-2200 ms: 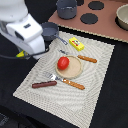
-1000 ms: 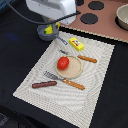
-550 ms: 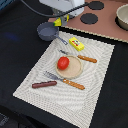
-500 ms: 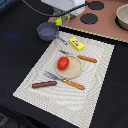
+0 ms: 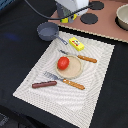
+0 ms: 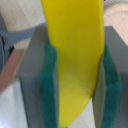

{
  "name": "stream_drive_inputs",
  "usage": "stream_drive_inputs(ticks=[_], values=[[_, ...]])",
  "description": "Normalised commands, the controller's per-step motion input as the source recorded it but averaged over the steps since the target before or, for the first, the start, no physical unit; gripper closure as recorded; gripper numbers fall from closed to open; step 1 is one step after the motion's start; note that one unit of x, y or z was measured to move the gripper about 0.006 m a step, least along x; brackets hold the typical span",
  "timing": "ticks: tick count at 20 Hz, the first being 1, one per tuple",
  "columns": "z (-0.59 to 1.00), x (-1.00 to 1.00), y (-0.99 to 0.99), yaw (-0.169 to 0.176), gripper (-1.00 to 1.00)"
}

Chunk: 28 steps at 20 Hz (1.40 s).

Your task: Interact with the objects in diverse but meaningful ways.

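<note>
My gripper [image 5: 70,18] is at the back of the scene, above the edge of the toy stove, shut on the yellow banana [image 5: 65,20]. In the wrist view the banana [image 6: 75,60] stands between the green pads [image 6: 52,85]. The grey long-handled pan [image 5: 47,31] sits on the dark table to the exterior view's left of the gripper. The yellow block [image 5: 76,44] lies at the far edge of the placemat. The red tomato [image 5: 63,63] rests on the tan plate [image 5: 75,71]. The brown sausage [image 5: 44,84] lies near the mat's front left.
A pale placemat [image 5: 95,95] covers the table's middle. A wooden-handled knife [image 5: 82,58] lies behind the plate and a fork [image 5: 66,81] lies in front of it. A toy stove [image 5: 107,22] with black burners [image 5: 90,19] and a bowl [image 5: 122,15] stands at the back right.
The arm has swung from the exterior view's left toward the back and right, carrying the banana up from over the dark table. The pan, visible beside the arm a second ago, still shows.
</note>
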Motion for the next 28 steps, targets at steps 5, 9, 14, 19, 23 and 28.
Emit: stream_drive_inputs(ticks=[5,9,14,19,23,28], values=[[0.12,0.71,0.28,-0.108,1.00],[0.04,0.58,0.27,-0.104,1.00],[0.06,0.47,0.25,-0.095,1.00],[0.02,0.36,0.24,-0.091,1.00],[0.06,0.26,0.22,-0.052,1.00],[0.05,0.23,0.28,-0.130,1.00]])
